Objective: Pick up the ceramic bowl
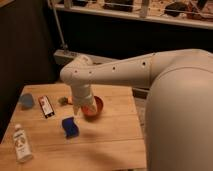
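The ceramic bowl (95,109) is a small orange-red glossy bowl on the wooden table (115,140), near its middle. My white arm reaches in from the right and bends down over the bowl. My gripper (84,107) hangs above the bowl's left rim and hides that side of the bowl. A blue sponge (70,127) lies just left and in front of the bowl.
A blue-grey round cup (26,101) stands at the far left. A white and red flat packet (46,106) with black edges lies beside it. A small greenish item (63,101) lies behind the gripper. A clear bottle (21,144) lies at the front left. Dark shelving stands behind the table.
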